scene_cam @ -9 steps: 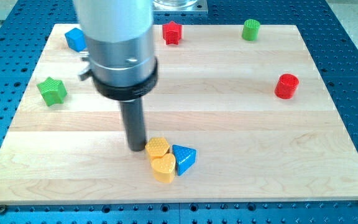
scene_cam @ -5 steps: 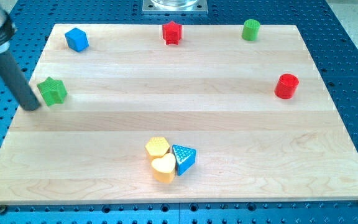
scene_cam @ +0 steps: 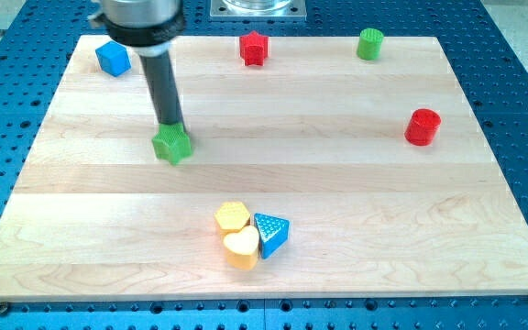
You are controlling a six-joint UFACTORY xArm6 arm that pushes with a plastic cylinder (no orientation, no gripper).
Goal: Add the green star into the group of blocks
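Note:
The green star [scene_cam: 172, 146] lies left of the board's middle. My tip [scene_cam: 170, 126] stands right at its upper edge, touching it or nearly so. The group sits near the view's bottom centre: a yellow hexagon [scene_cam: 233, 216], a yellow heart [scene_cam: 241, 247] below it and a blue triangle [scene_cam: 271, 234] to their right, all touching. The star is well apart from the group, up and to the left of it.
A blue cube [scene_cam: 113, 58] sits at the top left, a red star [scene_cam: 255, 48] at top centre, a green cylinder [scene_cam: 369, 43] at top right and a red cylinder [scene_cam: 423, 126] at the right. The wooden board [scene_cam: 337, 202] lies on a blue perforated table.
My tip swung from beside the yellow hexagon to the board's left edge, then pushed the green star rightward and slightly down toward the middle. The group has not moved.

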